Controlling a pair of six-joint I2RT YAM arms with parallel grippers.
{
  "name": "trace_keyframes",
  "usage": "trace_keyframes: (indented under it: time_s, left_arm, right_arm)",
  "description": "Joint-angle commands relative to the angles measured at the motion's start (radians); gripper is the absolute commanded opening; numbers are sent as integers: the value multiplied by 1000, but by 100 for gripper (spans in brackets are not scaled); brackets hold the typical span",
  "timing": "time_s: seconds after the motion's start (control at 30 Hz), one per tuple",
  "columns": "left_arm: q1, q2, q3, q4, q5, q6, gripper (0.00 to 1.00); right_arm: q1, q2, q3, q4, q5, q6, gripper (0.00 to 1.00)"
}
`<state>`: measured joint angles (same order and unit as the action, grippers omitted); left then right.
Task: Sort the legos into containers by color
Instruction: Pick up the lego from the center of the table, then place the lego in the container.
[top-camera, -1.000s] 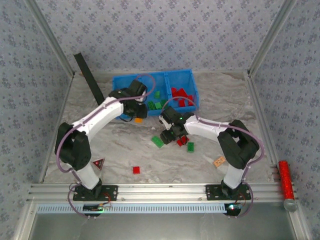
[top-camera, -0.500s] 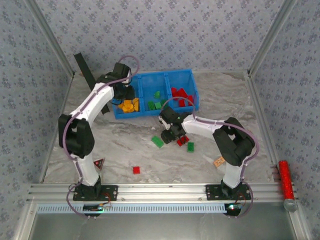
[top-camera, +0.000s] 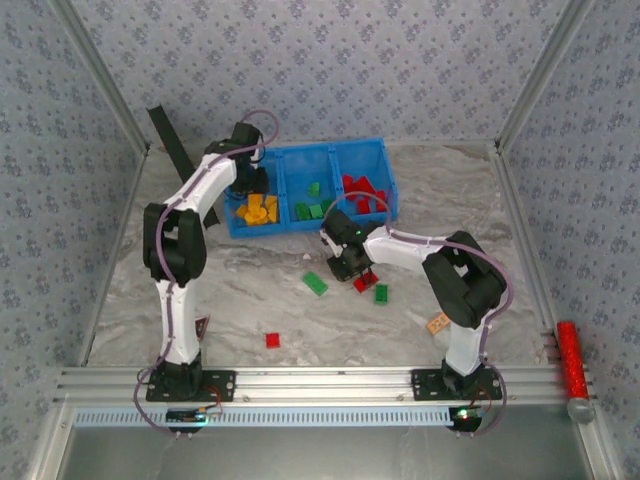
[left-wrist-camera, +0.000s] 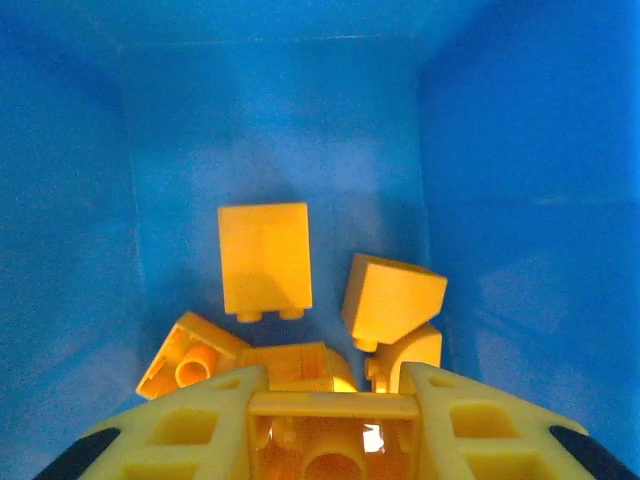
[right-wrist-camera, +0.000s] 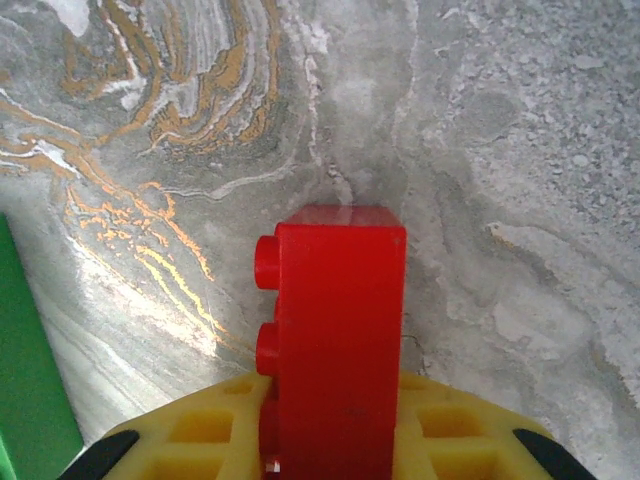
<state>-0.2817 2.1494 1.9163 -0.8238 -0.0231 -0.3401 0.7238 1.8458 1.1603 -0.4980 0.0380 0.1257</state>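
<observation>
Left fingers (left-wrist-camera: 205, 425): lowered into the left compartment of the blue bin (top-camera: 310, 150), at 12 o'clock on the counter (top-camera: 240, 290). Only the tips are seen. An orange piece lies between them, and it cannot be told whether it is gripped.
Orange-yellow bricks (left-wrist-camera: 265, 258): heaped on that compartment's floor, the nearest partly hidden behind the tips.
Right fingers (right-wrist-camera: 200, 430): closed on a red brick (right-wrist-camera: 340, 330), held just above the counter with its studs toward 9 o'clock. Its lower end is cut off.
Green brick (right-wrist-camera: 25, 390): cropped at the 8 o'clock edge.
</observation>
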Motion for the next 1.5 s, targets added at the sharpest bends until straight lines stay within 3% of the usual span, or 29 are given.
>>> trace_keyframes:
  time_s: [0.0, 0.3, 0.63, 0.8, 1.07, 1.3, 1.47]
  left_arm:
    - [4, 41, 74, -49, 8, 11, 30]
    - [9, 48, 86, -44, 10, 16, 58]
    - [10, -100, 52, -51, 30, 31, 64]
    - [6, -246, -68, -49, 55, 22, 66]
    - [-58, -554, -429, -54, 45, -23, 67]
    - [-168, -768, -699, -113, 6, -208, 70]
    - [-194, -891, -808, -109, 16, -316, 72]
  right_arm:
    - [-5, -33, 10, -63, -13, 6, 20]
    - [-81, -228, 78, -171, -29, 19, 19]
    - [-239, -254, 230, -225, -37, -57, 19]
    - [-297, -196, 329, -224, -2, -86, 20]
    - [-345, -49, 490, -186, -13, -107, 21]
    - [-351, 125, 641, -185, -24, -115, 22]
    - [-354, 232, 721, -206, -42, -112, 22]
